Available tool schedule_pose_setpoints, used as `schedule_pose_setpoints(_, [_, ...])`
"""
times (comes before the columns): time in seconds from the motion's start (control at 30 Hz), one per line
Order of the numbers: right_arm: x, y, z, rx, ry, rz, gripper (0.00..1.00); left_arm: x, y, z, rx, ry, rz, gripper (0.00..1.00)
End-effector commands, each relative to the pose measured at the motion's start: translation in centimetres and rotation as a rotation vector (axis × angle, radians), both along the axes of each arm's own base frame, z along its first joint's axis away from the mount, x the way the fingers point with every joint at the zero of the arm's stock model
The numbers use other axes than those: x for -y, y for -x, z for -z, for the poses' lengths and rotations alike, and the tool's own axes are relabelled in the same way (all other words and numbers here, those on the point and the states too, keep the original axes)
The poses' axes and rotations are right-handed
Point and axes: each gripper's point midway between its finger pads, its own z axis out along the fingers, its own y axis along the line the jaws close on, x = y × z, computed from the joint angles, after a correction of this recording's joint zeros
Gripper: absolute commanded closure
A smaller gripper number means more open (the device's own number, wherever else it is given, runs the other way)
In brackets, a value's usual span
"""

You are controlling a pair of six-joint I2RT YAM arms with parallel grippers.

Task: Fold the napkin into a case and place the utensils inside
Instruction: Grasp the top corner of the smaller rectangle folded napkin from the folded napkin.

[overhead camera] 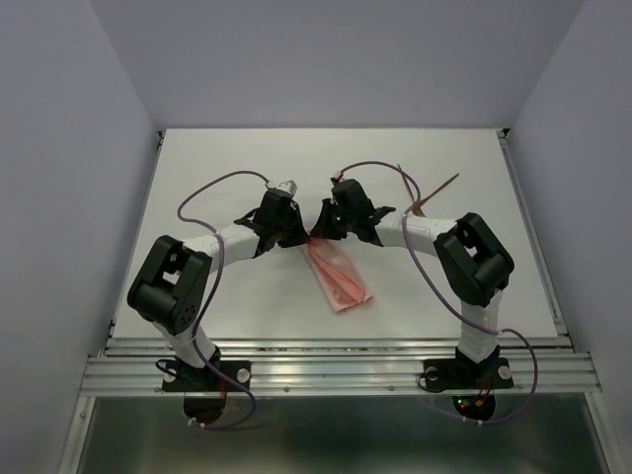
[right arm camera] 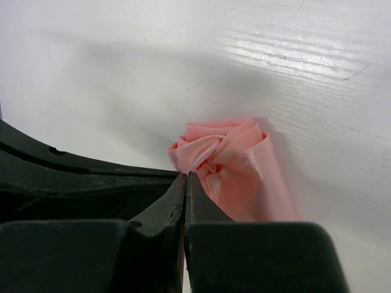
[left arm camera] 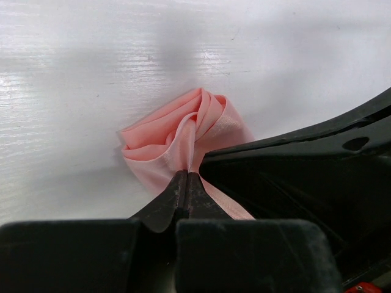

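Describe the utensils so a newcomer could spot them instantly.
On the white table, look to the far right, beyond the right arm. The utensils lie there: two very thin reddish-brown sticks converging in a V, straight where the nearby purple cable curves.

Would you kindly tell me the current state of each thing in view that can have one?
Salmon-pink cloth napkin: folded into a narrow packet, lying on the white table, far end bunched.
Two thin reddish-brown stick utensils: lying loose on the table, outside the napkin, untouched.
Left jaws: shut, pinching the napkin's bunched end.
Right jaws: shut on that same end.
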Motion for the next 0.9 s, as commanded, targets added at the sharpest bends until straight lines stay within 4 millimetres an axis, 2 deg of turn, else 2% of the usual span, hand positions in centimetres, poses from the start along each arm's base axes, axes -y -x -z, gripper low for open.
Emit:
schedule_pose_setpoints(0.0, [-0.5,-1.3,-3.3,0.094,-0.073,0.063,0.99,0.1,-0.5,-2.4,0.077,0.033,0.017,1.0])
schedule_pose_setpoints(0.23, [-0.6,-0.9,-0.6,0.025,-0.035,0.045,0.99,0.2,-0.5,-2.8,0.089,0.035,0.022,1.0])
schedule_pose_setpoints(0.53, [-1.6,-1.2,-0.5,0.015,-0.062,0.031,0.99,0.1,-0.5,-2.7,0.089,0.037,0.021,1.0])
schedule_pose_setpoints(0.7, [-1.9,-1.5,0.2,0.002,-0.068,0.038,0.99,0.3,-0.4,-2.6,0.086,0.042,0.026,1.0])
schedule_pose_setpoints(0.87, [-2.5,-2.3,0.3,0.007,-0.094,0.063,0.99,0.4,-0.4,-2.4,0.083,0.045,0.033,1.0])
